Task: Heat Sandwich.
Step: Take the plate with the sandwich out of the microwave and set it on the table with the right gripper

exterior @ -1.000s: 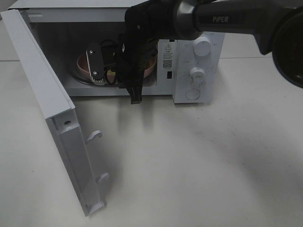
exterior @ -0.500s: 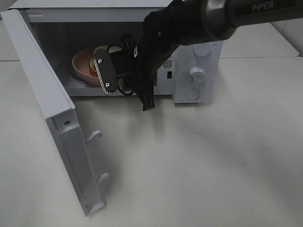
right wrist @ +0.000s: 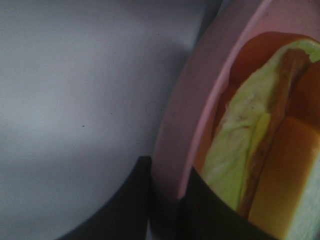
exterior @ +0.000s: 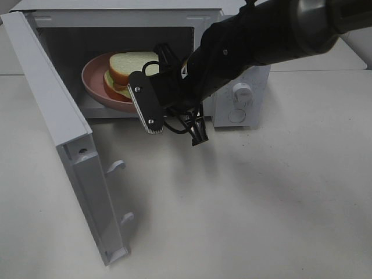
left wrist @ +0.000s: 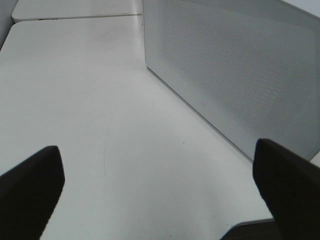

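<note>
High view: small white microwave oven (exterior: 238,87) on a pale tabletop (exterior: 261,197), its white door (exterior: 70,145) swung wide open toward the left. Two white dials (exterior: 242,91) on the front panel, partly hidden by the arm.

Inside the cavity, at the front opening, sits a round pink plate (exterior: 93,81). On it is the sandwich (exterior: 131,67): pale white bread on top, green lettuce and red-orange filling showing below. The plate leans a little, w/ its near right edge at the claw.

The right arm, dark w/ a grey sleeve, reaches in from upper right, across the control panel. The right gripper (exterior: 152,87) is at the plate's right rim. Right wrist view, close up & blurry: two dark fingers (right wrist: 125,210) closed narrowly on either side of the pink plate (right wrist: 175,125) rim, pinching it; sandwich (right wrist: 240,165) lettuce and filling just beyond the rim. The claw holds the plate, not the sandwich itself.

Left wrist view: left gripper (left wrist: 160,195) w/ dark fingertips (left wrist: 30,185) spread wide apart, nothing between them; below is bare tabletop (left wrist: 100,100), and a white perforated microwave side wall (left wrist: 235,70) nearby. This arm not visible in the high view.
</note>
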Robot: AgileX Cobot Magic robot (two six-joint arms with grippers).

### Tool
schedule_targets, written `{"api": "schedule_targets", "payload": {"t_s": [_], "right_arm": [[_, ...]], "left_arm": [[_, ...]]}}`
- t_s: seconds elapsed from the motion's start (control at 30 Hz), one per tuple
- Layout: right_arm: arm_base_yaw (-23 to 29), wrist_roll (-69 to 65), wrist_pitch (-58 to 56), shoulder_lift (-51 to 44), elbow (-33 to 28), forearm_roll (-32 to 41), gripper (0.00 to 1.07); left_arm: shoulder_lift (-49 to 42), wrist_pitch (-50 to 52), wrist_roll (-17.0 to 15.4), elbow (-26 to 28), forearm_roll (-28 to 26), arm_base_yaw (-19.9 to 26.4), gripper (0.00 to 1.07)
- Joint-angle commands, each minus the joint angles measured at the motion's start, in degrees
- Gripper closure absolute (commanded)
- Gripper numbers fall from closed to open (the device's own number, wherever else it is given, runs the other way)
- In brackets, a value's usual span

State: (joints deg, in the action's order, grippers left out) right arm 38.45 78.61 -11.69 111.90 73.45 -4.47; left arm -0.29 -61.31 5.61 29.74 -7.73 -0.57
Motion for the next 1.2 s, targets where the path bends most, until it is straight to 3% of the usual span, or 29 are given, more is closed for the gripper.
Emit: {"api": "schedule_targets", "payload": {"t_s": [0.03, 0.67, 1.2], "right_arm": [[0.1, 0.7, 3.2, -2.9, -2.4, -0.3, 1.07], [0.5, 3.4, 6.9, -15.5, -17.7, -0.5, 1.07], [0.5, 3.4, 1.3, -29.6, -29.6, -3.3, 1.07]], "left_arm": [[-0.9, -0.2, -0.1, 0.0, -0.5, 0.3, 0.09], [-0.9, -0.2, -0.1, 0.0, -0.5, 0.3, 0.09], [-0.9, -0.2, -0.1, 0.0, -0.5, 0.3, 0.09]]}}
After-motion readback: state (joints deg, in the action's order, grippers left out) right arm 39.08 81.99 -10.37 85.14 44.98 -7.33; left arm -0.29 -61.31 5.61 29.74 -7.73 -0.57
